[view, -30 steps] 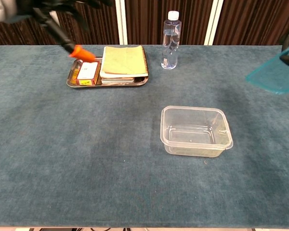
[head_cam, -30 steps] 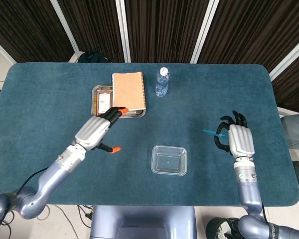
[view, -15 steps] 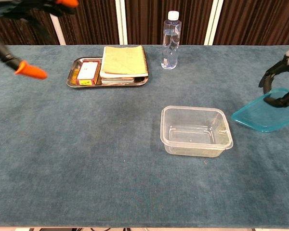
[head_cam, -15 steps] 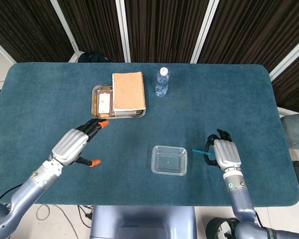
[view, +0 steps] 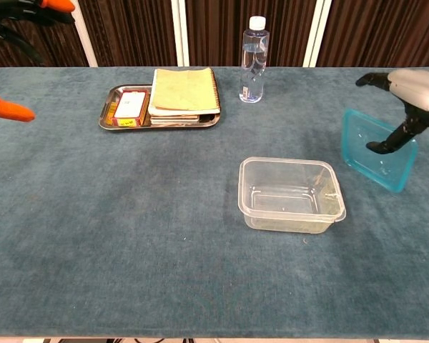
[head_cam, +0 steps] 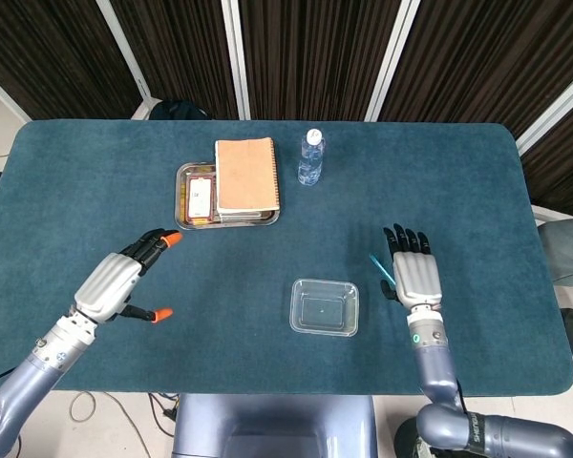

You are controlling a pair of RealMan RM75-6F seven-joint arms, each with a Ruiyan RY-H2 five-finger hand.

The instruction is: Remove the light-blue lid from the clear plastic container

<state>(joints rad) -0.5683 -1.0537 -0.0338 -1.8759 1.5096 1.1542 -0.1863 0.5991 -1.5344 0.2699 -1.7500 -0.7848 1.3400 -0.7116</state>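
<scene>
The clear plastic container (head_cam: 325,306) (view: 292,194) stands lidless on the blue cloth, near the front centre. To its right the light-blue lid (head_cam: 378,268) (view: 372,146) stands steeply tilted on one edge. My right hand (head_cam: 413,272) (view: 415,89) is beside it, palm down, fingers stretched straight, its thumb lying against the lid's near face. My left hand (head_cam: 119,281) (view: 7,108) hovers far to the left with its orange-tipped fingers spread, holding nothing.
A metal tray (head_cam: 184,172) (view: 109,114) at the back holds a tan notebook (head_cam: 246,176) (view: 184,88) and a small box (view: 131,106). A water bottle (head_cam: 310,157) (view: 254,61) stands right of the tray.
My right hand has straightened its fingers and moved lower. The lid has tipped from lying low to standing steeply on edge. My left hand has drawn back to the left.
</scene>
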